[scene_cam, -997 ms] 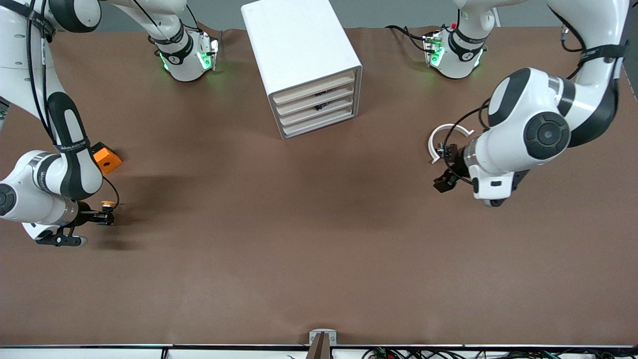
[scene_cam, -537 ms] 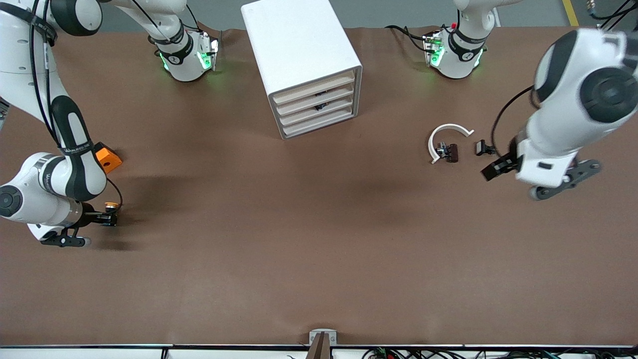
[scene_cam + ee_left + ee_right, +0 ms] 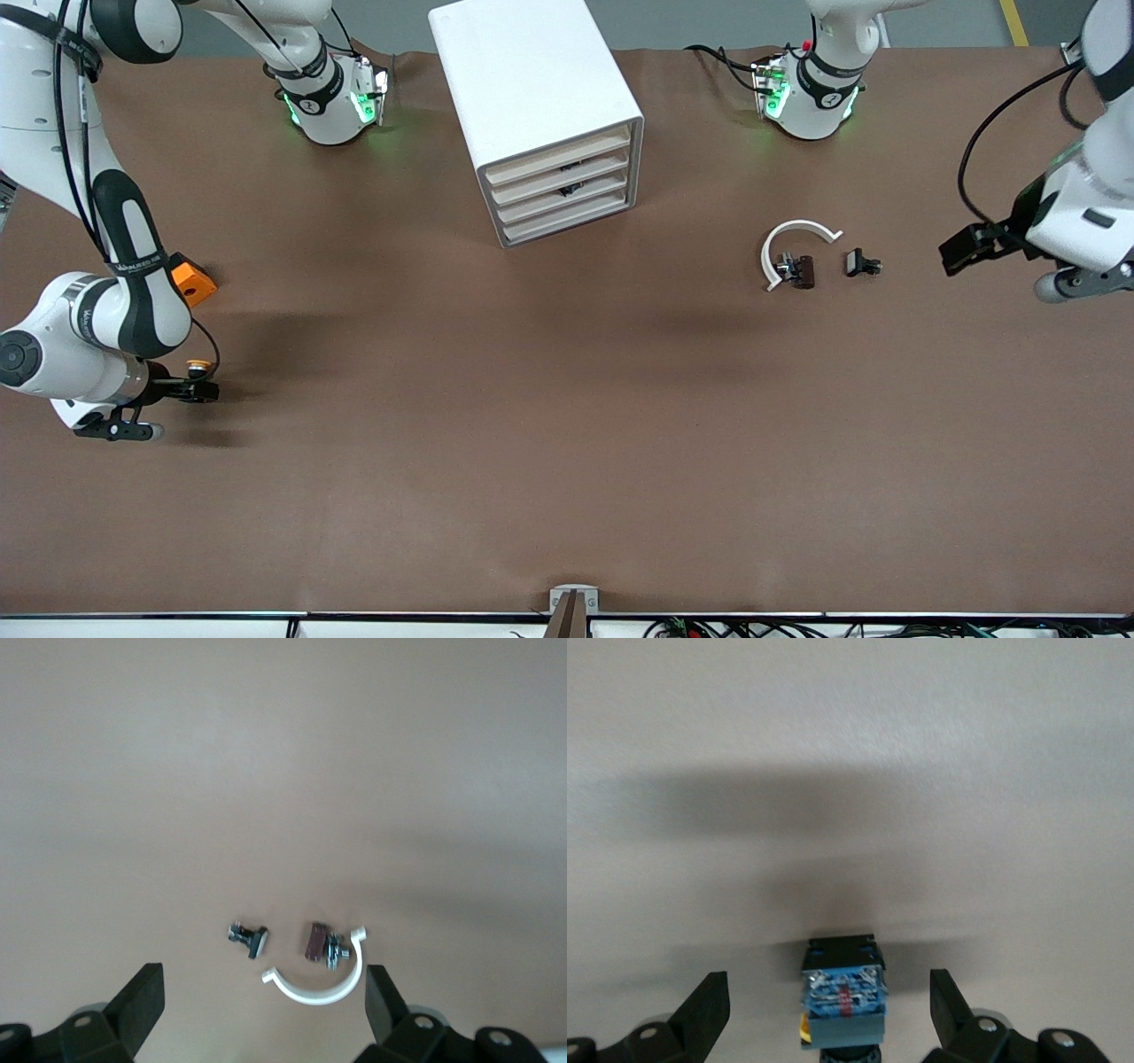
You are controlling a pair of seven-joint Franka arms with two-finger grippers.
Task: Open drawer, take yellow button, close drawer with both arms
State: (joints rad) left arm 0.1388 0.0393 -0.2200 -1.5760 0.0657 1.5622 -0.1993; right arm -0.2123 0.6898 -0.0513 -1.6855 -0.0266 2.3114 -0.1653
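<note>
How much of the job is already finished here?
Done: the top cream-white drawer sits shut; the orange-capped button rests on the table, out of the cabinet. In hand: the right tool, open, flanks the button. The left tool, open, hangs above bare table. Nothing visibly remains.

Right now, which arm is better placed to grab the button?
Right. Its open right gripper straddles the button on the table. The left gripper is open over the left arm's end of the table, near the clips.
</note>
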